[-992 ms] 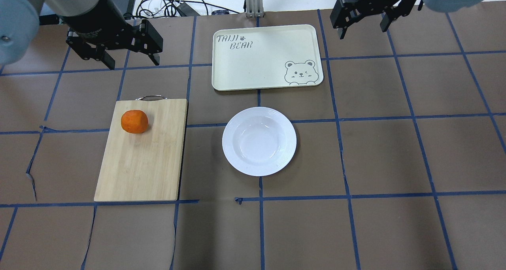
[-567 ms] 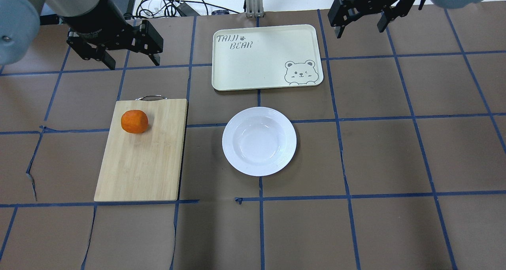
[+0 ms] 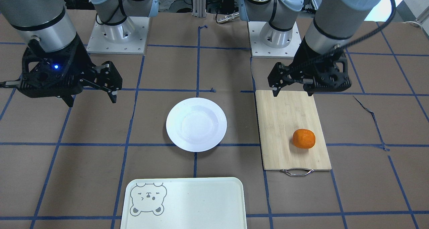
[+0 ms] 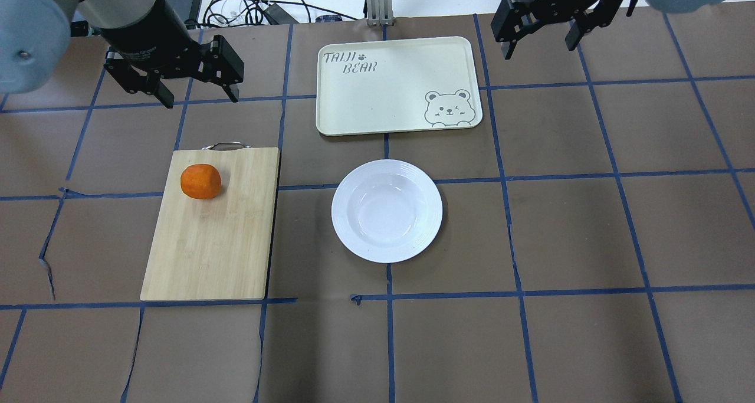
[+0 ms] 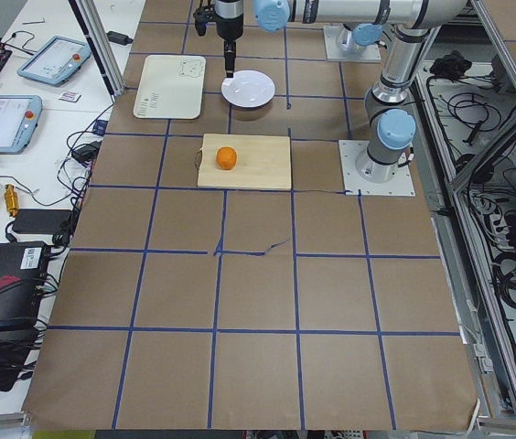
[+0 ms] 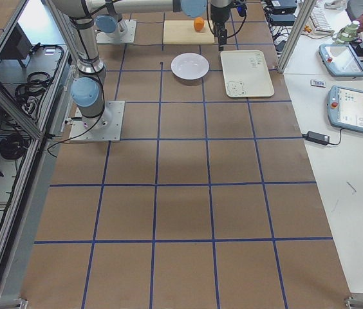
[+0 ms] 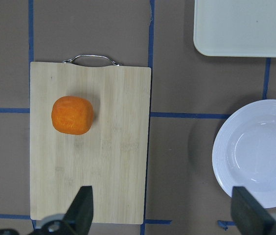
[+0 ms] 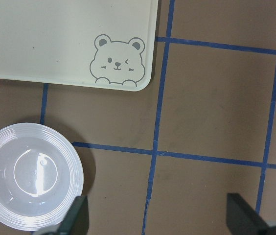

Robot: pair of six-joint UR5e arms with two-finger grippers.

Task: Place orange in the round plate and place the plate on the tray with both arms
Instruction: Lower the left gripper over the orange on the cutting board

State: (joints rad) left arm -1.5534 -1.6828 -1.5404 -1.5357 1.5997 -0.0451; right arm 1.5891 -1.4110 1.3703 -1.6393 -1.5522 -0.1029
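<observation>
The left gripper [image 4: 200, 93] hung high over the brown table [image 4: 590, 226]. Its two fingers [image 7: 81, 208] were spread wide apart and it held nothing. Down below it lay a wooden board [image 4: 206, 243] with a metal handle [image 4: 224, 146] at the end away from the robot. The orange [image 4: 200, 182] sat on that board, near the handle end. It was well under the left gripper and did not touch it. In the left wrist view the orange showed out in front of the fingers, on the side away from the plate.

The right gripper [image 4: 538, 46] hung high too. Its fingers were also wide apart and it held nothing. The white plate [image 4: 386, 211] lay on the table down below, between the two grippers. The cream tray [image 4: 389, 90] with the bear drawing lay just past the plate, farther from the robot and off to the right gripper's left. The plate and tray were near each other but did not touch. A strip of brown table showed between them. The board lay beside the plate, also apart from it. Blue tape lines [image 4: 513, 243] crossed the table. Black cables [image 4: 253, 7] lay on the white desk past the tray.
</observation>
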